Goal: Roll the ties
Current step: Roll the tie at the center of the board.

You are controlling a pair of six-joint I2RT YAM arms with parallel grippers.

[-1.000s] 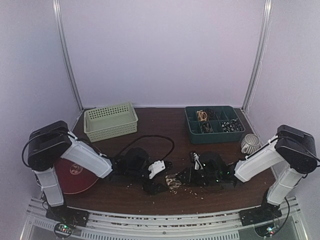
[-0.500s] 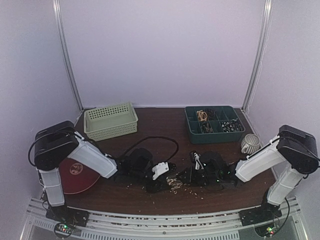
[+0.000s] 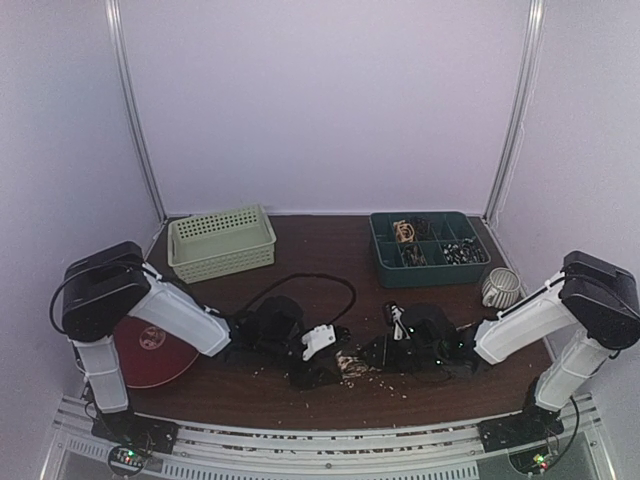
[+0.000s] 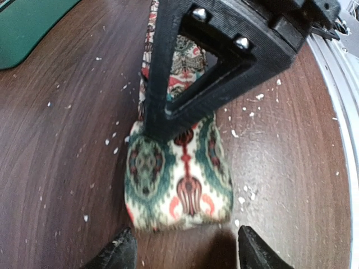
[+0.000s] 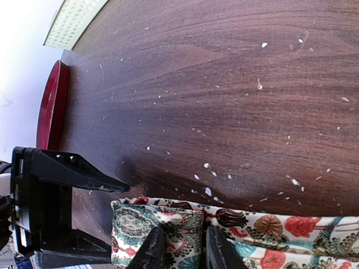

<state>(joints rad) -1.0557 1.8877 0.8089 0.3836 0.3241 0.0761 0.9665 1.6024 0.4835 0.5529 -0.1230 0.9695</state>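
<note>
Left end effector (image 4: pixel 185 255) has edged closer and is released again, facing the folded end of the cream-teal-red paisley cloth necktie (image 4: pixel 179 185) at mid near edge of the surface (image 4: pixel 56 140). Right end effector (image 5: pixel 184 249) is clenched on that fold. We judge the roll barely begun.

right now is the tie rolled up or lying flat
Partly rolled. In the right wrist view the end of the tie is doubled over into a thick fold; the rest runs flat along the table.

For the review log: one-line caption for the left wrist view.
Left jaws open at the folded end of the patterned tie, right jaws clamped on it, on a crumb-flecked wooden table.
</note>
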